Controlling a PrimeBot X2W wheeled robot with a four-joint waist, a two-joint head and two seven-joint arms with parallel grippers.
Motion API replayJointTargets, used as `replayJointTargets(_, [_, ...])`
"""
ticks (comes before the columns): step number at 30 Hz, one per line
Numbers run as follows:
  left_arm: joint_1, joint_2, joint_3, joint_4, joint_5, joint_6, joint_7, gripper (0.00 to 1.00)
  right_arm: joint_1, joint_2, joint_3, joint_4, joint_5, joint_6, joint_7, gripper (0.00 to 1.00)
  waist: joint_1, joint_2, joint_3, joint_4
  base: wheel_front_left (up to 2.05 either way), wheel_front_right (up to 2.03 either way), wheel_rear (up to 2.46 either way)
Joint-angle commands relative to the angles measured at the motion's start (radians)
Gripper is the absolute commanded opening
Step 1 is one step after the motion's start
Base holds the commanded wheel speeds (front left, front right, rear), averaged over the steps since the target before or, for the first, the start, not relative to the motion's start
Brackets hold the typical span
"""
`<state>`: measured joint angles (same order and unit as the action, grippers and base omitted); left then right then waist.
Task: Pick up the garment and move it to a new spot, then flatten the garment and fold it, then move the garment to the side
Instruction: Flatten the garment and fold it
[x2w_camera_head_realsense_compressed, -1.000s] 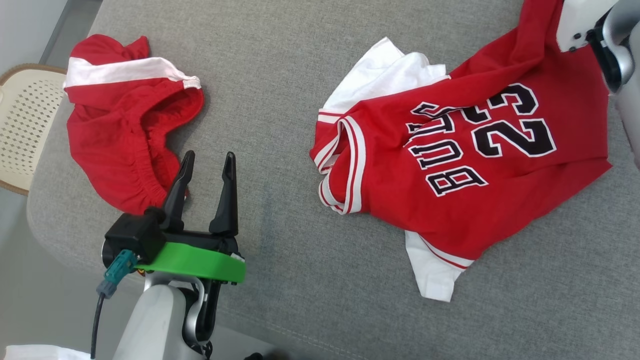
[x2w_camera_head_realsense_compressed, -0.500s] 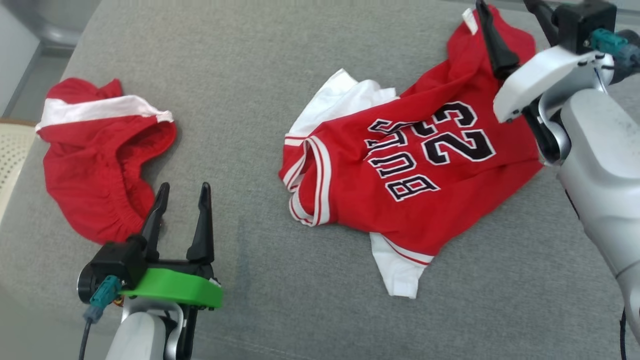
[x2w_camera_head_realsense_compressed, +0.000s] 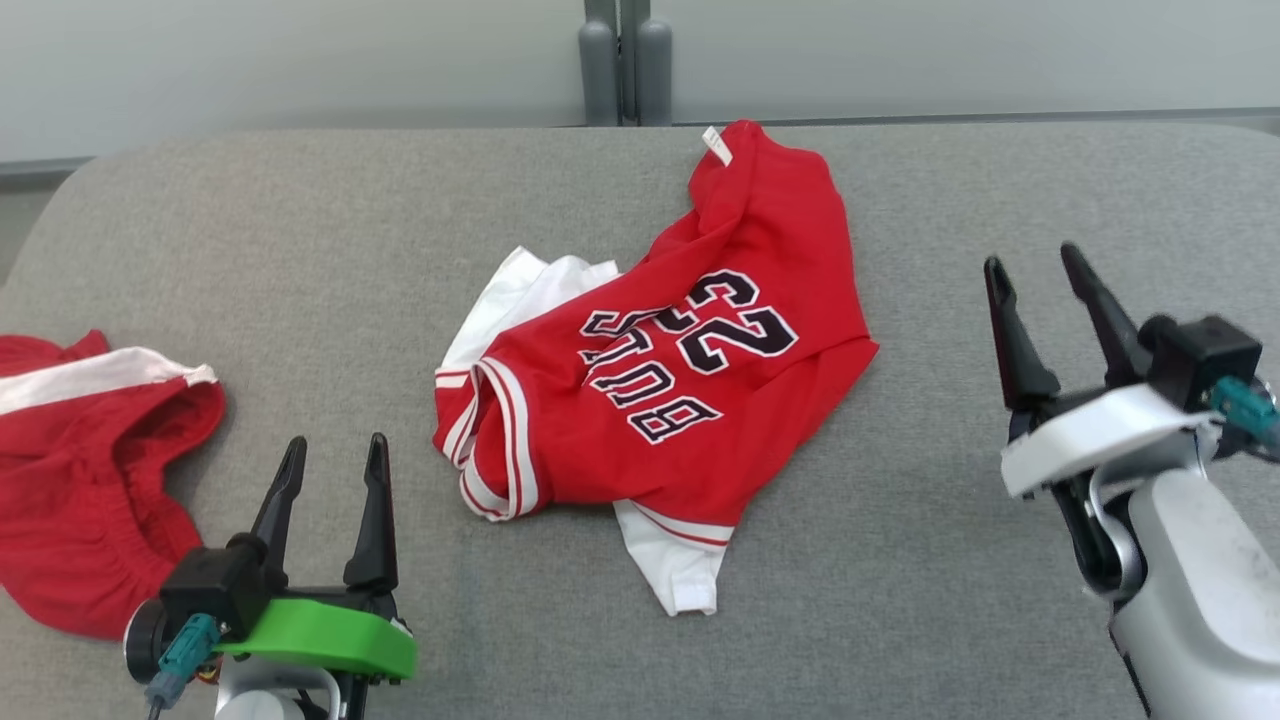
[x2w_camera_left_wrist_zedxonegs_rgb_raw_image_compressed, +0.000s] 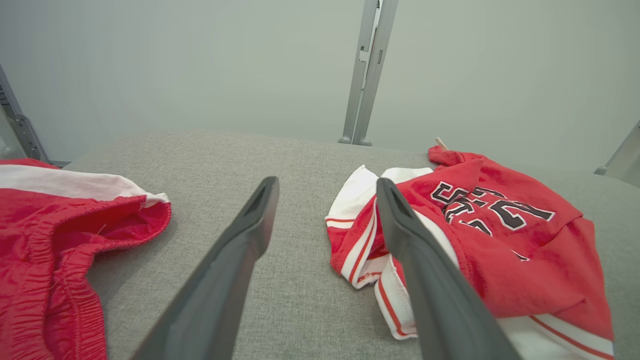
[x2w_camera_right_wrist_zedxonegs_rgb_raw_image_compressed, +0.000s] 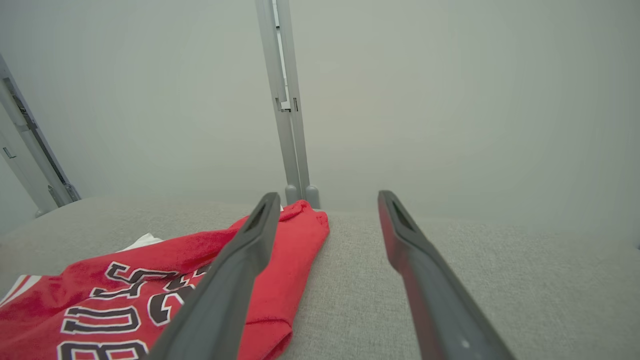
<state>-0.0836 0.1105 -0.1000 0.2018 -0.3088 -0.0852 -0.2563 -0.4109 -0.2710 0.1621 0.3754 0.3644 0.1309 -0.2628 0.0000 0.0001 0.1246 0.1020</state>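
Red jersey (x2w_camera_head_realsense_compressed: 600, 450) crumpled on grey surface (x2w_camera_head_realsense_compressed: 900, 560), red shorts (x2w_camera_head_realsense_compressed: 70, 520) leftward

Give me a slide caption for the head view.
Crumpled red jersey on the grey surface, left gripper and right gripper open on either side, red shorts at the left edge.

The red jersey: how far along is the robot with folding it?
The move may be done: the jersey lies crumpled on the grey surface, ungripped. In hand: nothing; left hand and right hand hover open either side. Left: flattening, folding, moving aside.
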Motion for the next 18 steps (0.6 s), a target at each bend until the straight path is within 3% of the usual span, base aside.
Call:
replayJointTargets(1, [0.028,0.009,0.003,-0.004,-0.008,0.006,0.001,1.0,0.057,0.017,-0.024,-0.023,-0.014,0.0,-0.003,1.0,0.0,-0.0001,-0.077,-0.07,0.0,0.0,0.0])
replayJointTargets(9, [0.062,0.012,-0.003,-0.015,-0.02,0.007,0.006,1.0,0.222,0.1,-0.089,-0.104,-0.063,0.0,-0.003,1.0,0.0,-0.0001,-0.089,-0.092,0.0,0.0,0.0])
replayJointTargets(14, [0.056,0.015,-0.022,-0.02,-0.019,0.003,0.026,1.0,0.233,0.103,-0.086,-0.116,-0.079,0.0,-0.003,1.0,0.0,-0.0001,-0.085,-0.096,0.0,0.0,0.0])
replayJointTargets(18, [0.056,0.001,-0.089,-0.019,-0.049,-0.016,0.15,1.0,0.235,0.101,-0.089,-0.112,-0.072,0.0,-0.003,1.0,0.0,-0.0001,-0.074,-0.096,0.0,0.0,0.0])
